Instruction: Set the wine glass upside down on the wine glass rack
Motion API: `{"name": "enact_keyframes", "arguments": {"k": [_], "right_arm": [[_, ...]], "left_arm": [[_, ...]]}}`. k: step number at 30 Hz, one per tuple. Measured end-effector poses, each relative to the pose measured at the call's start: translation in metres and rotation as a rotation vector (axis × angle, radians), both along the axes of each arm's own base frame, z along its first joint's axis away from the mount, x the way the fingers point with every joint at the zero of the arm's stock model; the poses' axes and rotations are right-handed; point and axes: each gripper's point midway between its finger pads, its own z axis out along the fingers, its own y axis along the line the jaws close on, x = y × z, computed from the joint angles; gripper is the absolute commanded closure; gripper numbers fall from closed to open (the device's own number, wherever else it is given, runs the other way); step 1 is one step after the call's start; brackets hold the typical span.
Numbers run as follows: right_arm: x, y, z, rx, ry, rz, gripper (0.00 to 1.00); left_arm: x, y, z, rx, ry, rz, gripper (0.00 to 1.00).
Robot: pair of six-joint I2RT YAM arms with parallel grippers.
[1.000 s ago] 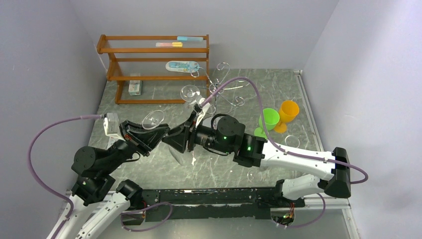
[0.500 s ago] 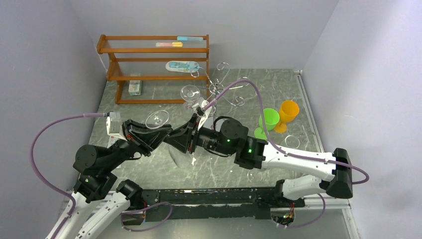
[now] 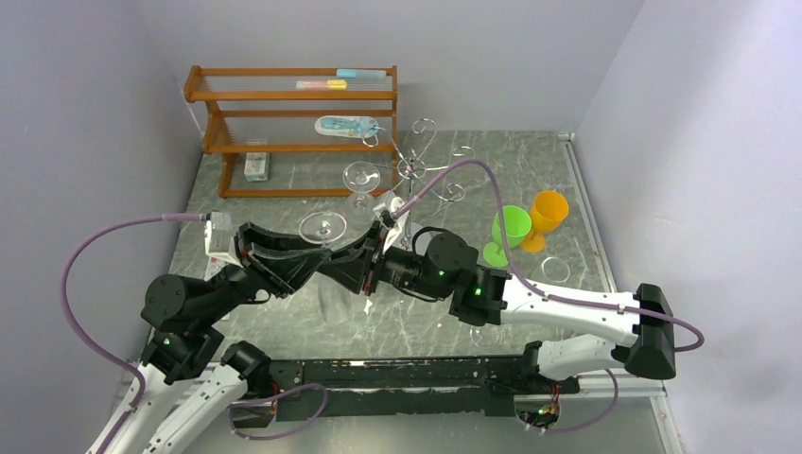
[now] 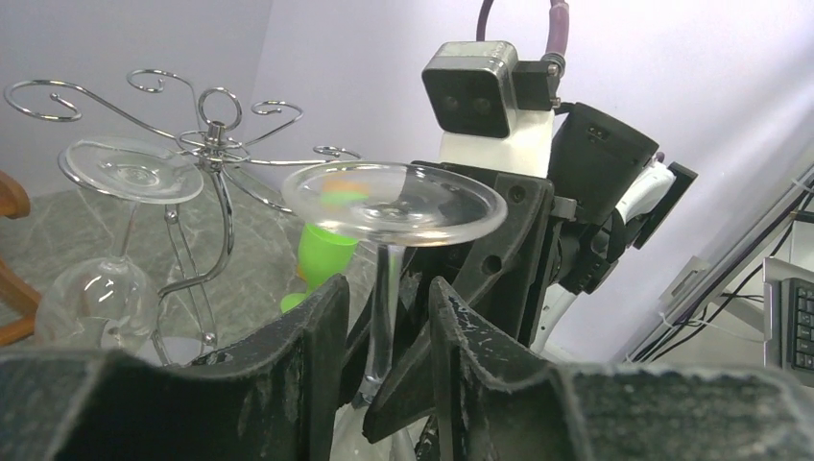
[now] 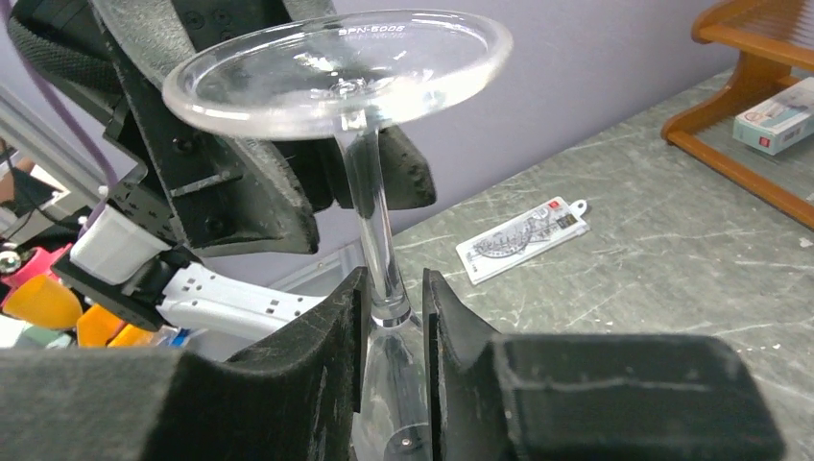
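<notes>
The clear wine glass (image 3: 322,227) hangs upside down in the air, foot up and bowl down. My right gripper (image 3: 345,270) is shut on it where the stem meets the bowl; the right wrist view shows its own jaws (image 5: 392,288) pressed on the stem (image 5: 370,230). My left gripper (image 3: 315,260) reaches in from the left. In its own wrist view (image 4: 384,298) its fingers stand either side of the stem (image 4: 384,288) with gaps, open. The chrome wine glass rack (image 3: 416,170) stands behind, with another glass (image 3: 359,177) hanging on it, also in the left wrist view (image 4: 130,173).
An orange-brown wooden shelf (image 3: 293,104) stands at the back left. A green cup (image 3: 511,232) and an orange cup (image 3: 547,216) stand to the right. A white card (image 5: 523,240) lies on the marble table (image 3: 530,161) under the arms.
The foot of the glass has shifted to the right, toward the rack side; both grippers have stayed almost where they were.
</notes>
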Motion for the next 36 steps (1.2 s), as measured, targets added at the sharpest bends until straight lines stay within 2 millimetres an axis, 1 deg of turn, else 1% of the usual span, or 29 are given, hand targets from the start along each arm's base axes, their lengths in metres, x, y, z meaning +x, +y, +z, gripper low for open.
{"name": "enact_keyframes", "arguments": {"k": [5,8,10,12,13,15,16,18,19,21,22,25,29,32,36], "right_arm": [[-0.007,0.001,-0.001,-0.013,-0.036,0.043,1.0],[-0.011,0.002,-0.003,-0.022,-0.053,0.071,1.0],[-0.013,0.004,-0.003,-0.028,-0.056,0.085,1.0],[-0.014,0.006,-0.004,-0.034,-0.058,0.095,1.0],[-0.015,0.007,-0.004,-0.036,-0.057,0.099,1.0],[-0.016,0.009,-0.006,-0.045,-0.056,0.108,1.0],[-0.016,0.01,-0.007,-0.048,-0.054,0.109,0.98],[-0.015,0.011,-0.008,-0.051,-0.049,0.109,0.81],[-0.015,0.011,-0.008,-0.051,-0.044,0.108,0.74],[-0.014,0.012,-0.009,-0.049,-0.031,0.102,0.67],[-0.014,0.012,-0.009,-0.047,-0.022,0.1,0.65],[-0.012,0.013,-0.007,-0.03,0.002,0.092,0.63],[-0.009,0.012,0.002,0.026,0.03,0.066,0.6],[-0.007,0.009,0.001,0.048,0.048,0.05,0.63],[-0.007,0.008,0.001,0.059,0.059,0.047,0.61]], "left_arm": [[0.0,0.001,0.003,-0.016,0.003,0.003,0.59],[0.001,0.001,0.003,-0.019,0.004,0.008,0.6],[0.003,0.0,0.001,-0.019,0.004,0.008,0.63],[0.003,0.0,-0.001,-0.018,0.004,0.006,0.7],[0.003,-0.001,-0.002,-0.017,0.003,0.003,0.76],[0.003,-0.002,-0.003,-0.017,0.005,-0.006,0.92],[0.002,-0.003,-0.003,-0.016,0.004,-0.01,0.95],[0.002,-0.004,-0.004,-0.012,0.001,-0.018,0.95],[0.002,-0.005,-0.005,-0.01,0.0,-0.02,0.95],[0.002,-0.005,-0.005,-0.01,0.0,-0.022,0.95],[0.002,-0.005,-0.005,-0.011,-0.001,-0.022,0.95],[0.002,-0.004,-0.005,-0.016,-0.005,-0.018,0.95],[0.0,0.0,-0.003,-0.031,-0.015,-0.005,0.95],[-0.003,0.003,0.0,-0.044,-0.024,0.004,0.95],[-0.002,0.005,0.0,-0.052,-0.024,0.016,0.95]]}}
